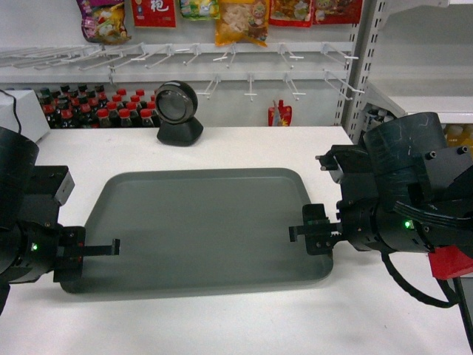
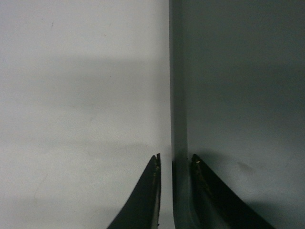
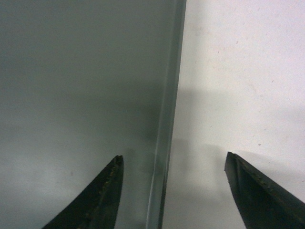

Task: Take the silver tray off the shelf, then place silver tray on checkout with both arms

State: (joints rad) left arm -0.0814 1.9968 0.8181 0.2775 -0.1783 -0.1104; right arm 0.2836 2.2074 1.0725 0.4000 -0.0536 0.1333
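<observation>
The left gripper [image 2: 175,164] is seen with its jaws close on either side of the left rim of the silver tray [image 1: 207,222], but that rim is no longer pinched or held. The right gripper [image 3: 171,167] is seen with its jaws spread wide, one over the tray and one over the desk [image 1: 244,318], with the right rim between them and nothing squeezed. The tray is laid flat on the white desk, which is taken to be the checkout, with one gripper at each short end. Behind the tray a round black scanner [image 1: 177,112] is stood, and red-capped bottles [image 1: 96,109] are lined up near the wall. The tray is no longer on the shelf [image 1: 425,96], so the big part of the job looks done. Only the pulling away of both arms seems to be left.
</observation>
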